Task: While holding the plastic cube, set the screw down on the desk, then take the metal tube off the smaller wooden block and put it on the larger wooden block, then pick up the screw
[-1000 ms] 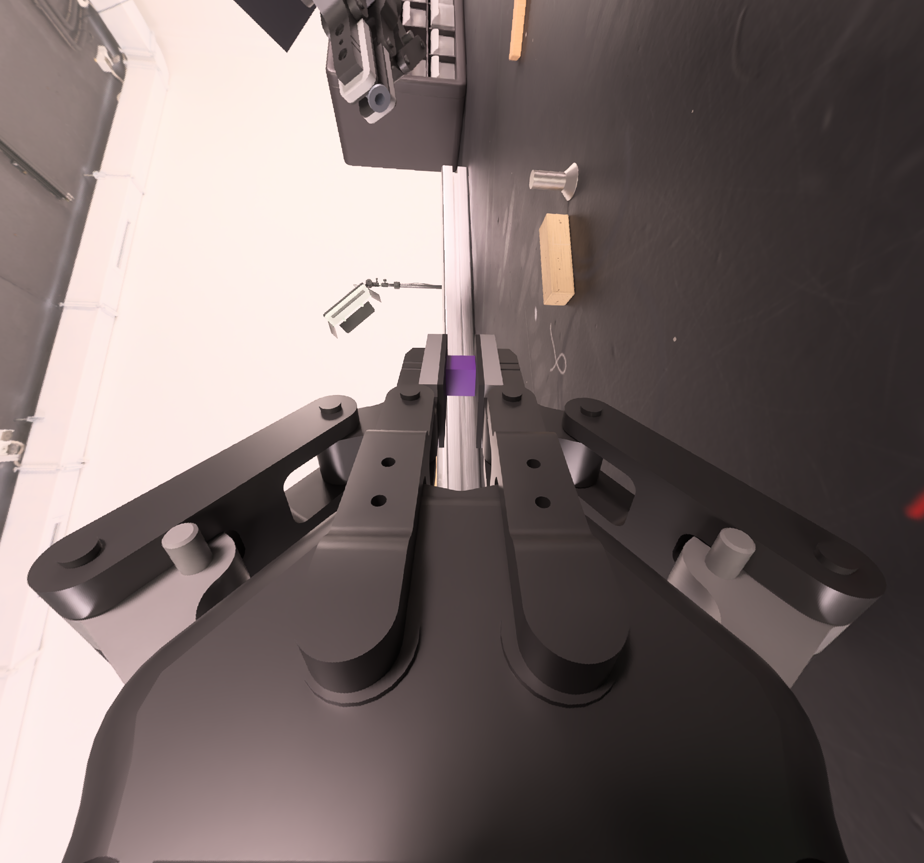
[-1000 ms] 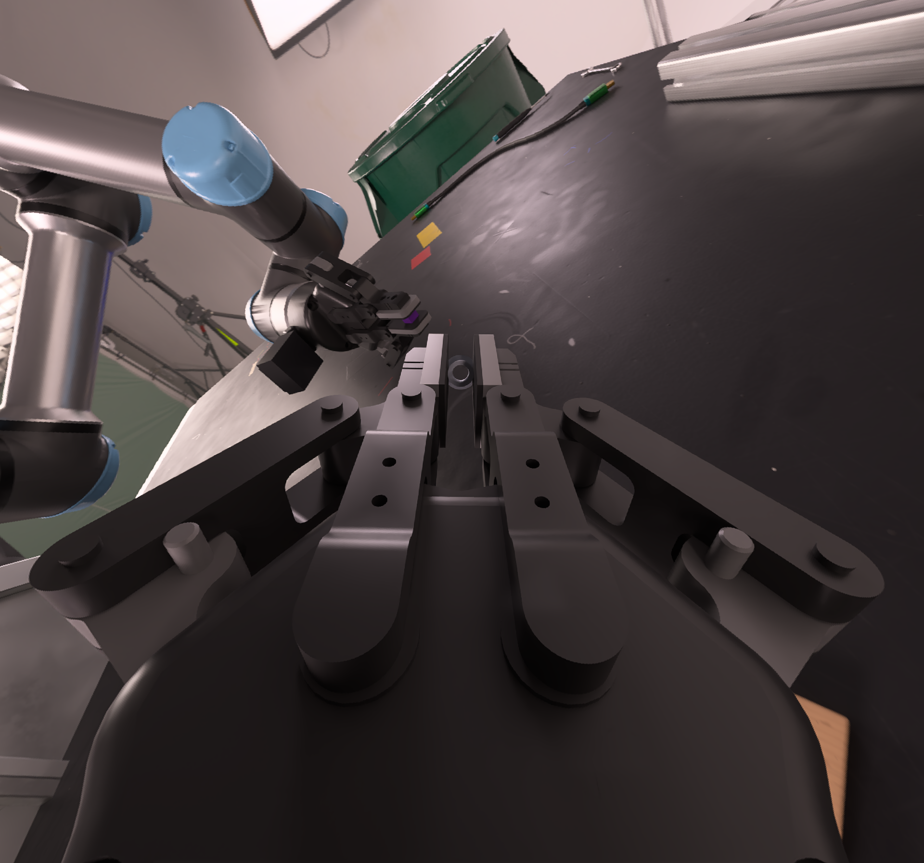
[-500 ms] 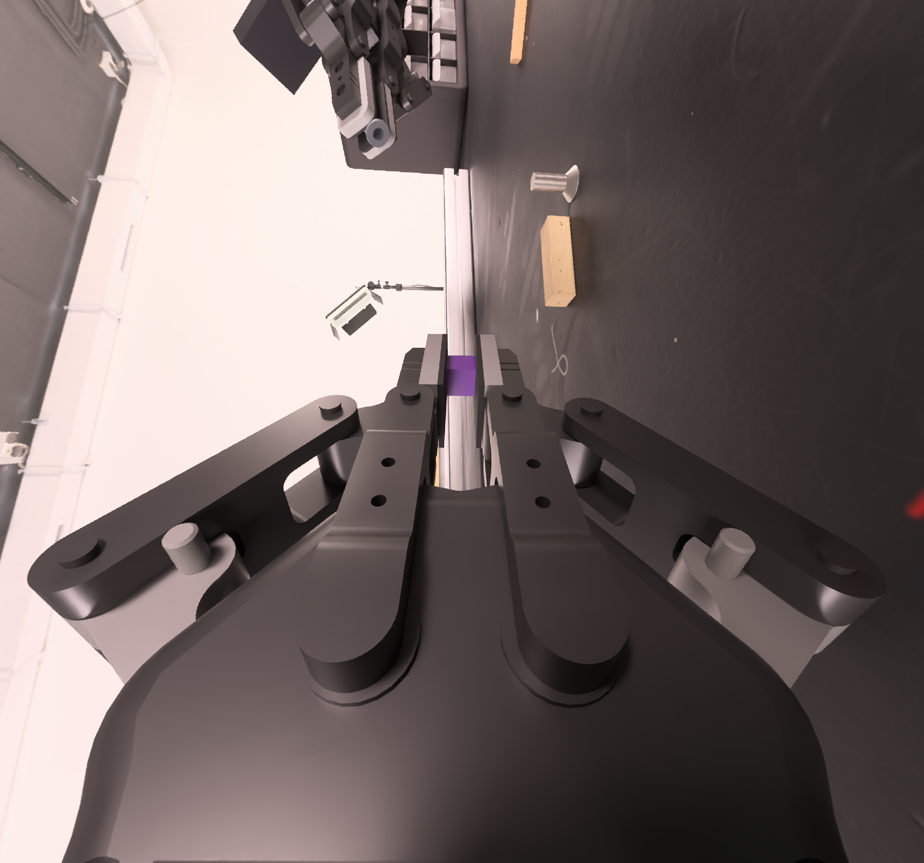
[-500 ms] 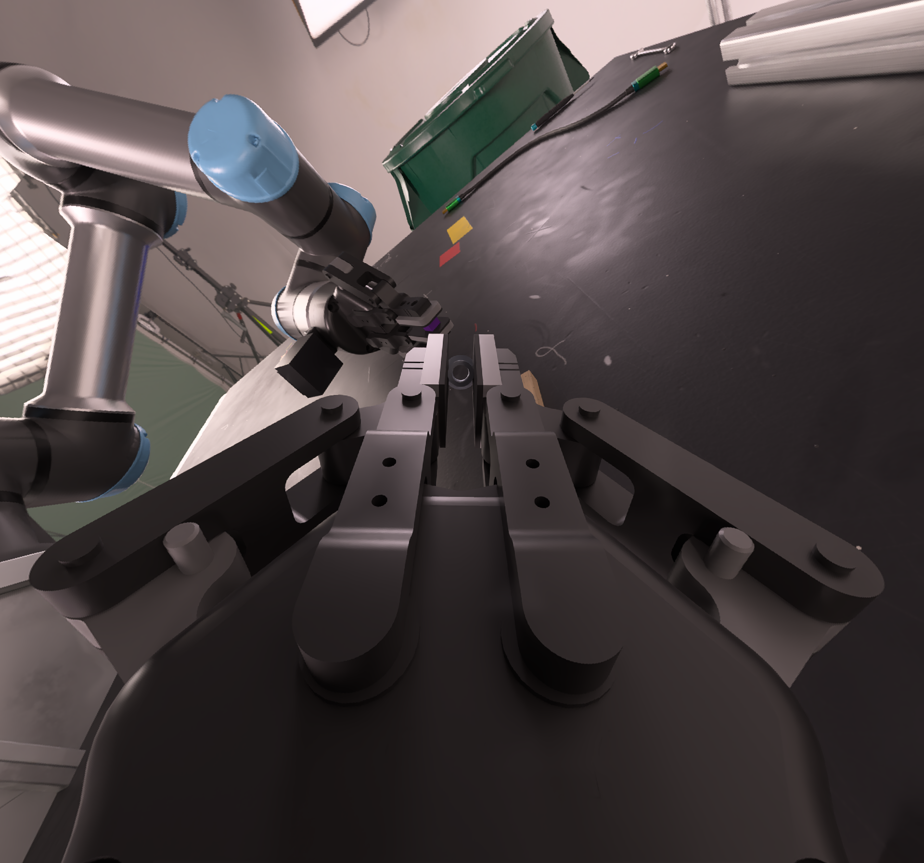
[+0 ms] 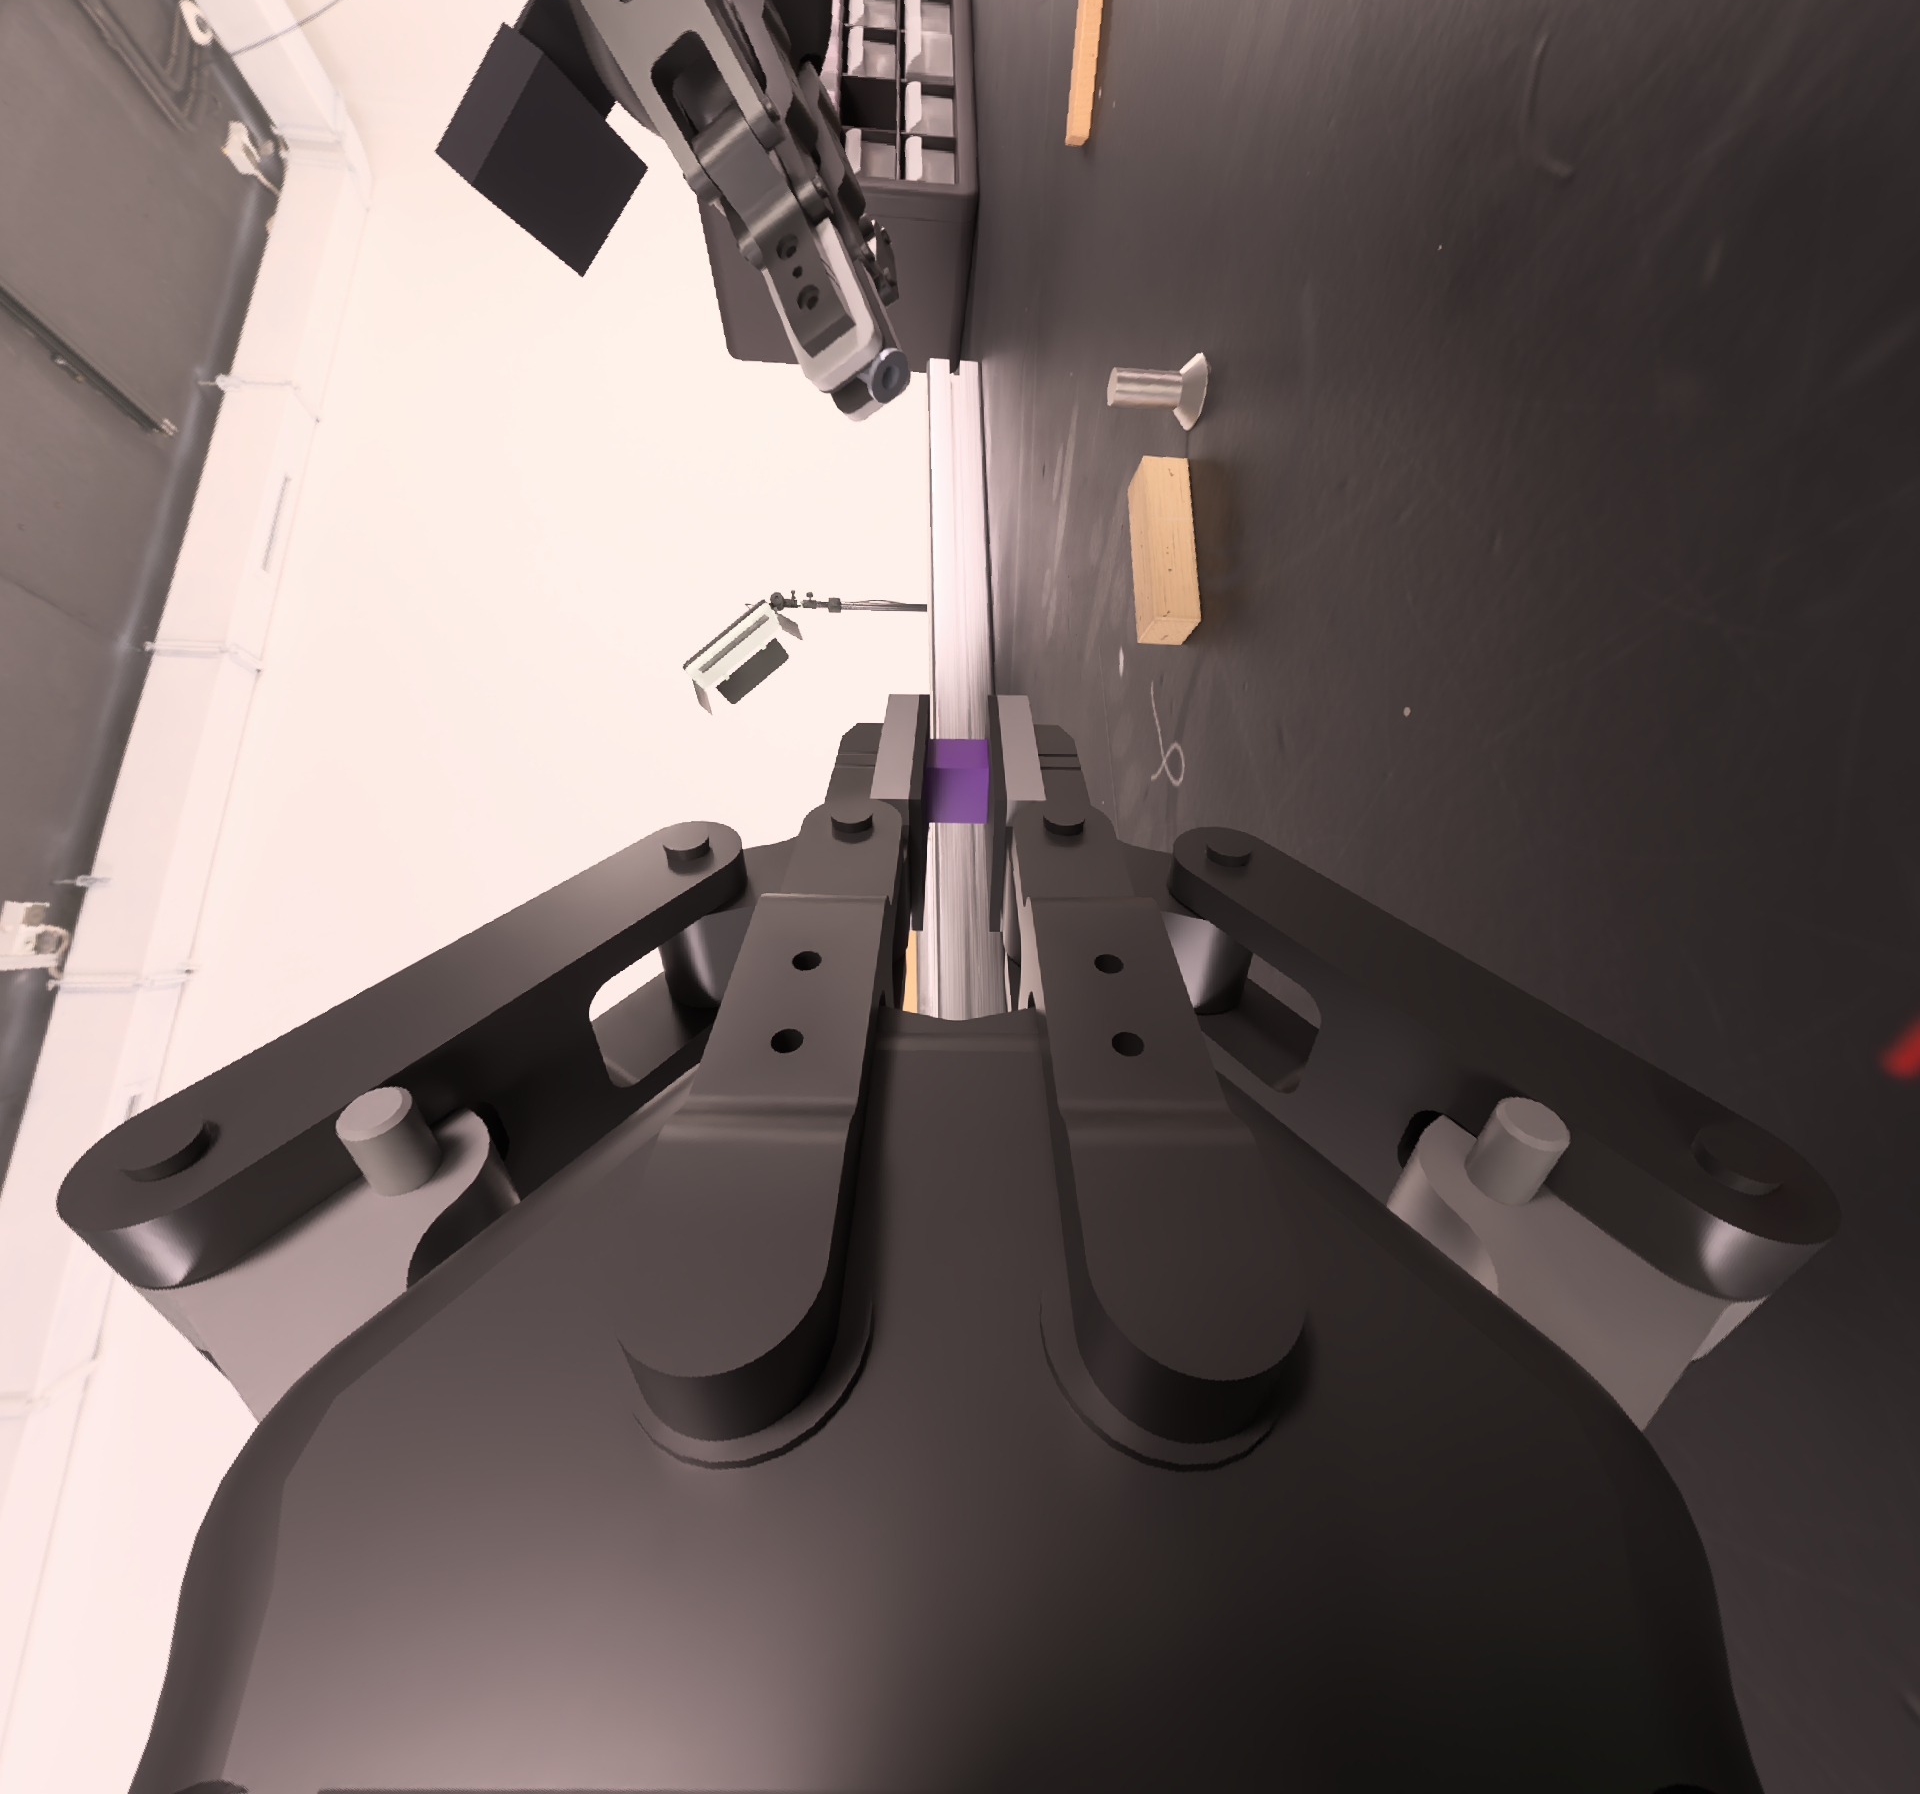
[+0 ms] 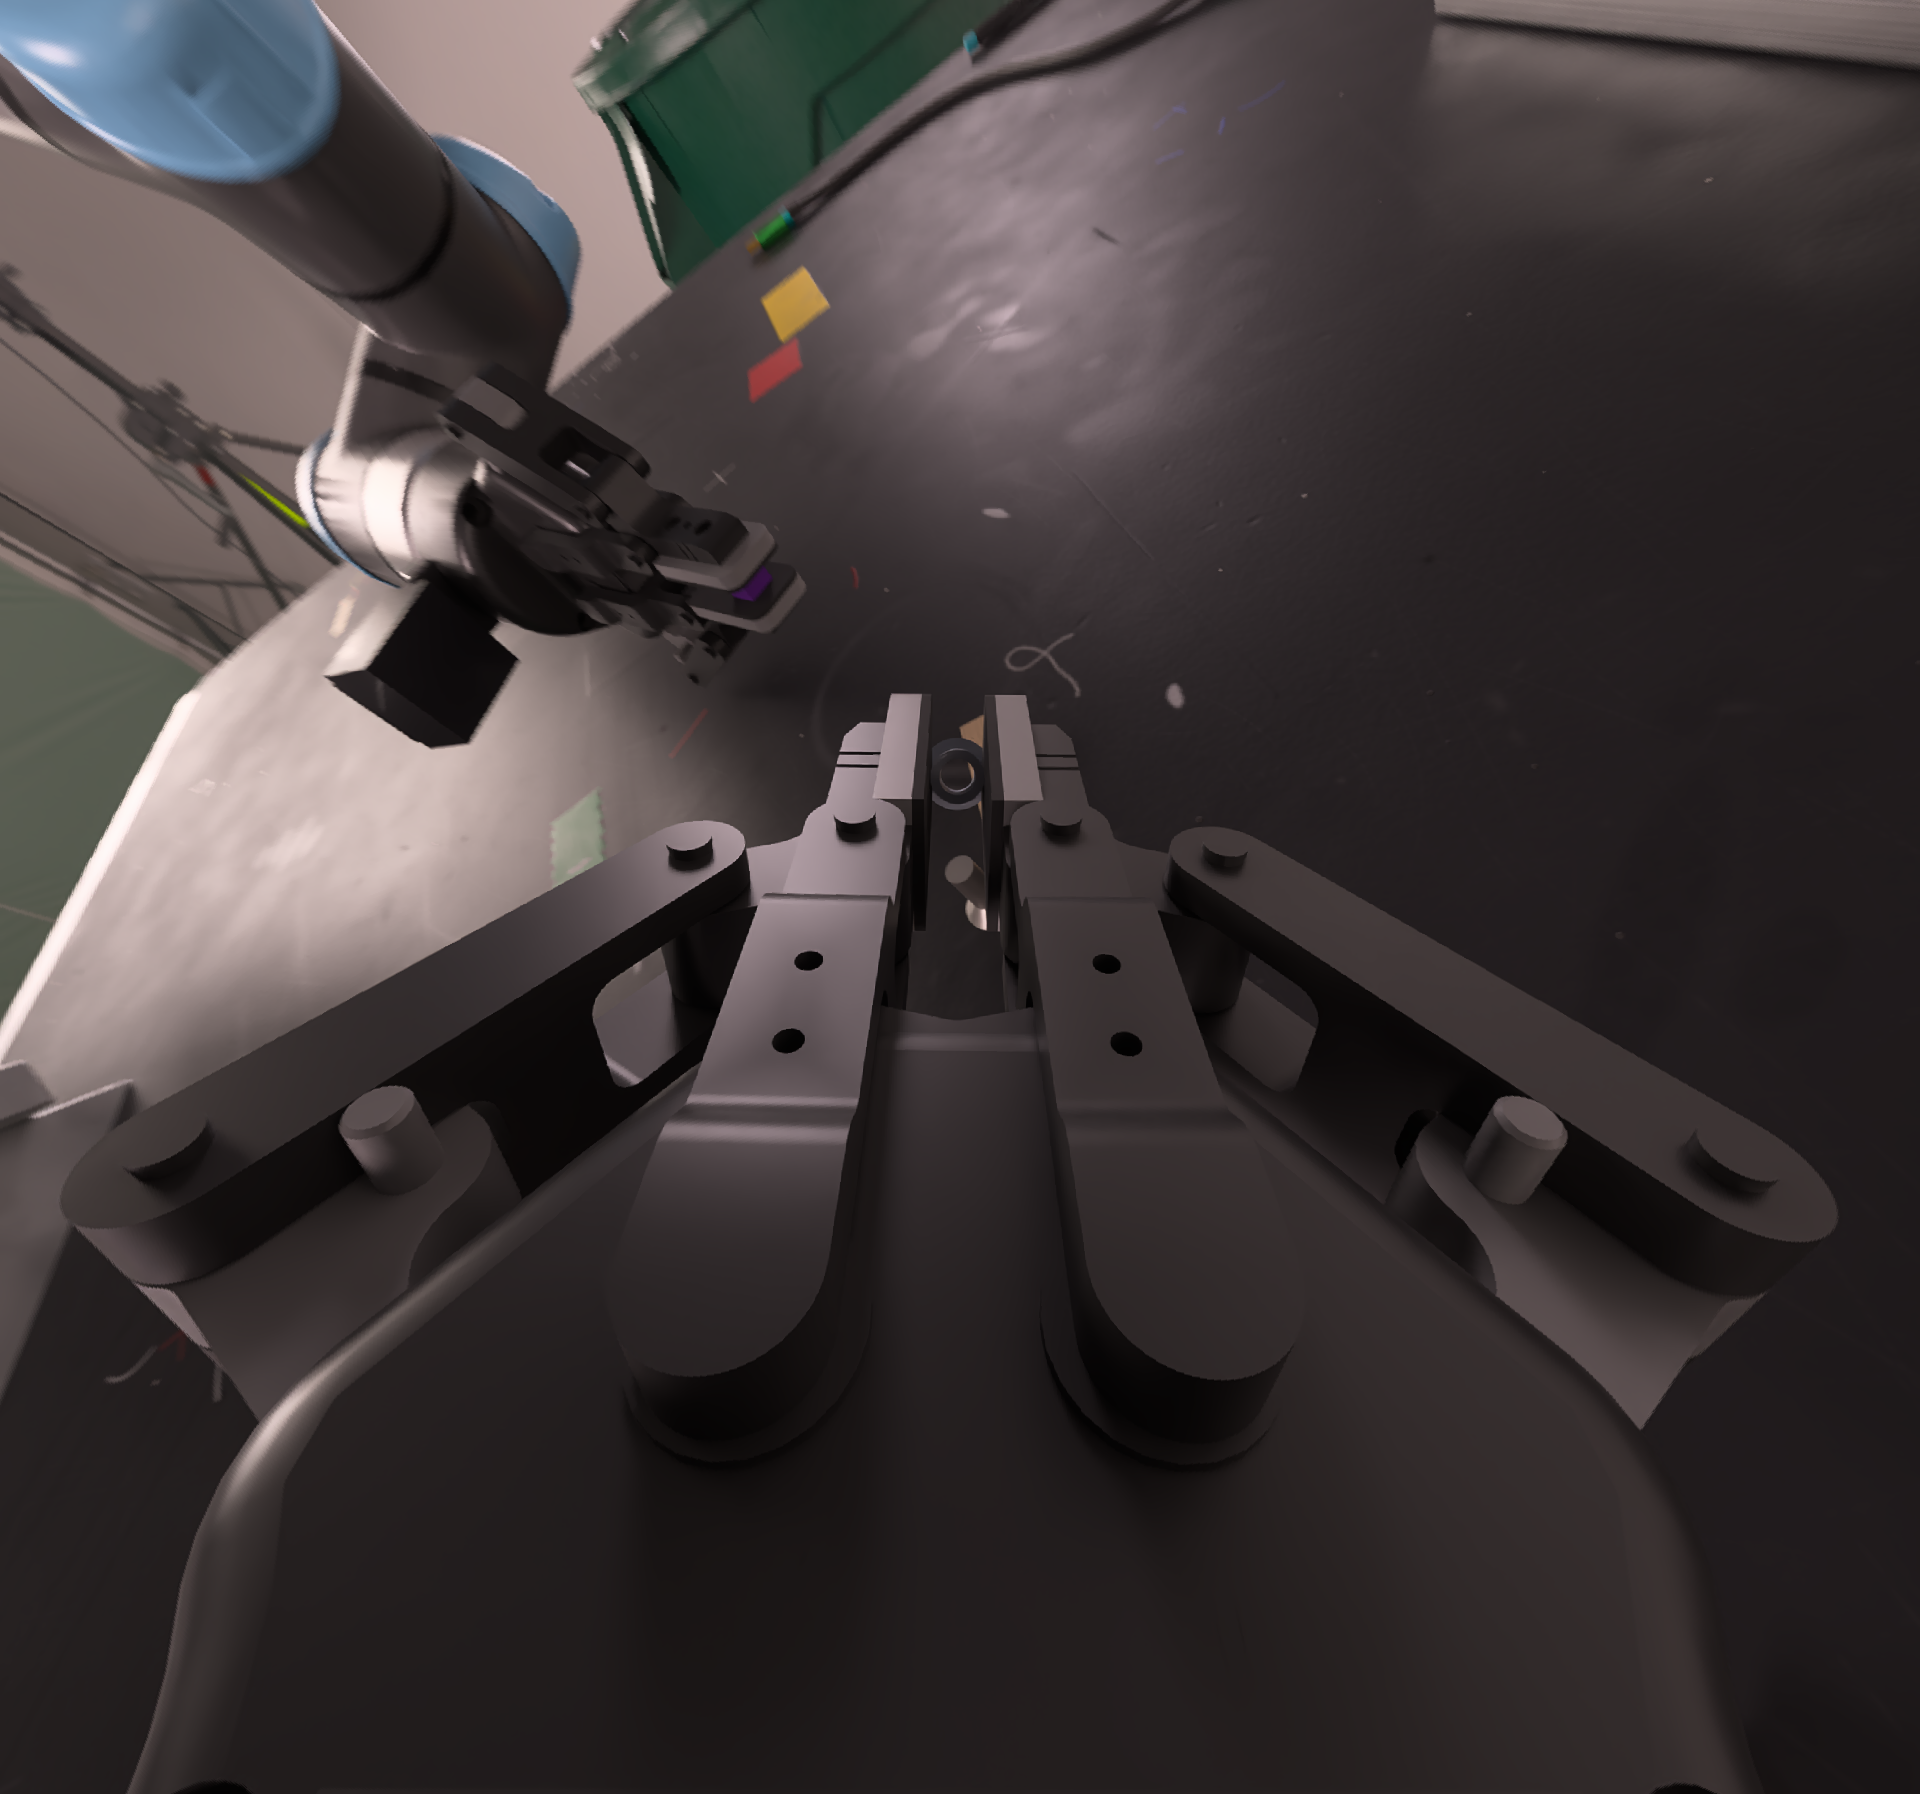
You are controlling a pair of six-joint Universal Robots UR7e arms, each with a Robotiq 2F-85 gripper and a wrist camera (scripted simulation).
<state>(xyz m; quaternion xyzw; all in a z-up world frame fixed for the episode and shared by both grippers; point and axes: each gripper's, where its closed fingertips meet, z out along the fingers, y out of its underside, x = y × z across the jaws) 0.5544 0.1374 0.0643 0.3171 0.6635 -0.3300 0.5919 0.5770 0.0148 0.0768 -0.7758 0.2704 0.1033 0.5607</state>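
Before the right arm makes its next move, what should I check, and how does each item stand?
1. Plastic cube clamped in left gripper: ok.
2. Screw set on the desk: ok, standing on its head.
3. Metal tube gripped by right gripper, clear of the desk: ok.
4. Thick wooden block top bare: ok.
5. Thin wooden block top bare: ok.
6. Tube lined up over the larger block: cannot tell.
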